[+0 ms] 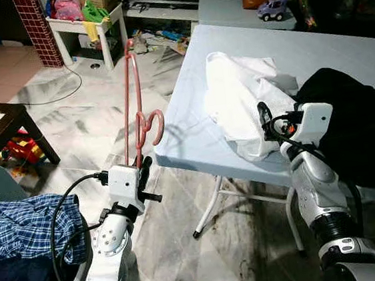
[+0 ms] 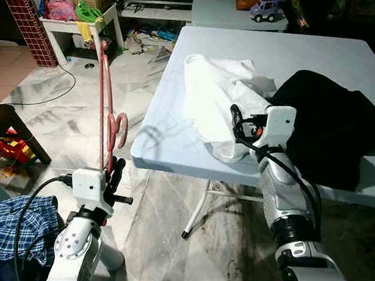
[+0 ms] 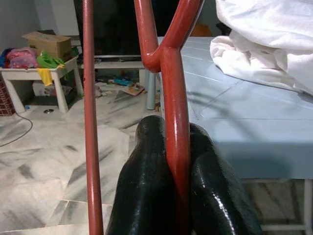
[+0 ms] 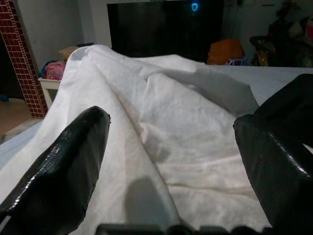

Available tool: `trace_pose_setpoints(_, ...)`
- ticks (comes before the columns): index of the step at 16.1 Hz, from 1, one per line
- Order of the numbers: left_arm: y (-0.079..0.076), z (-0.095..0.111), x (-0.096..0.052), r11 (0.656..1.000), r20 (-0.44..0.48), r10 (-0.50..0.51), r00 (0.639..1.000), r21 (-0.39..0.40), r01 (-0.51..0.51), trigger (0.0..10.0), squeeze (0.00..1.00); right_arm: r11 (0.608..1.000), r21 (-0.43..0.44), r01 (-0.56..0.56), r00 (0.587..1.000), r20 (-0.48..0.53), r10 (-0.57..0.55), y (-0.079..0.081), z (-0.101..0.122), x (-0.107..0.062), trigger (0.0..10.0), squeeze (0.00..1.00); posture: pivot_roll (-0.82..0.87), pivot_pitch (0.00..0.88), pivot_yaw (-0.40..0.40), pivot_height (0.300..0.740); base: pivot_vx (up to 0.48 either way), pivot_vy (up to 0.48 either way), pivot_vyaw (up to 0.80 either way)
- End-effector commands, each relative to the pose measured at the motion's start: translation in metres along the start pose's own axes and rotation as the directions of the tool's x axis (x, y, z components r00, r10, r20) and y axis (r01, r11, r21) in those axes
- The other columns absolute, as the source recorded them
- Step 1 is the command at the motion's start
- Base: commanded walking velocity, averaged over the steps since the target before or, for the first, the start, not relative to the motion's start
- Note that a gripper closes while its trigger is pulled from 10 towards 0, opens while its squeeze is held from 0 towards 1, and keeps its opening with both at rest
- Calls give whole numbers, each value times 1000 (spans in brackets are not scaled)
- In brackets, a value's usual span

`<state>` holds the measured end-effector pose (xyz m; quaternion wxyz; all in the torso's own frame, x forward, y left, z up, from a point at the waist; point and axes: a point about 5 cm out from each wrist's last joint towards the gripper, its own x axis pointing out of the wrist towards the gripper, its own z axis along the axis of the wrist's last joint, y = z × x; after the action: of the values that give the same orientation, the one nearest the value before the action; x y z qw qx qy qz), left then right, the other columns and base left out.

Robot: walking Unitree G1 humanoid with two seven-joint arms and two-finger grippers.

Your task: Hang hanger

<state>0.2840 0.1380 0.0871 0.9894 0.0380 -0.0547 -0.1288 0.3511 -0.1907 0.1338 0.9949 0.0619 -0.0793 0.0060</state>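
A marble floor (image 1: 91,117) surrounds a pale blue table (image 1: 339,51) carrying a white cloth (image 1: 240,101) and a black garment (image 1: 353,116). Off the table's left edge, the left gripper (image 1: 144,174) pinches the red hanger (image 1: 134,112), which rises upright from its fingers (image 3: 146,191). The right gripper (image 1: 270,126) sits at the near edge, fingers (image 4: 58,166) spread wide against the white cloth.

Head eyes look down; wrist cameras face hanger and white cloth closely.
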Motion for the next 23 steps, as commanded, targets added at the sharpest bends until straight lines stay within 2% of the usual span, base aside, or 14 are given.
trace_pose_setpoints(1, -3, 0, 2, 1000, -2, -10, 1000, 7, 10, 10000, 0, 1000, -13, 7, 1000, 4, -7, -2, 4, 0, 10000, 1000, 118, 66, -113, 740, 0, 0, 0)
trace_pose_setpoints(6, -4, 1, 4, 1000, -3, -19, 1000, 12, 19, 10000, 0, 1000, -12, 24, 1000, 2, -24, -2, 3, -1, 10000, 1000, 109, 63, -100, 740, 0, 0, 0)
trace_pose_setpoints(19, -5, -4, 5, 998, -32, -55, 998, 20, 55, 10000, 0, 998, 1, 70, 998, -7, -69, -7, 0, -6, 10000, 1000, 93, 61, -76, 740, -292, 0, 0)
trace_pose_setpoints(22, 1, -12, 6, 997, -63, -65, 996, 26, 67, 10000, 0, 997, 7, 79, 997, -13, -79, -6, -2, -7, 10000, 1000, 86, 49, -75, 740, -280, 0, 0)
trace_pose_setpoints(23, 6, -16, 8, 997, -79, -65, 995, 26, 67, 10000, 0, 995, 32, 89, 996, -21, -89, -4, -4, -8, 10000, 1000, 94, 38, -69, 740, 0, 0, 0)
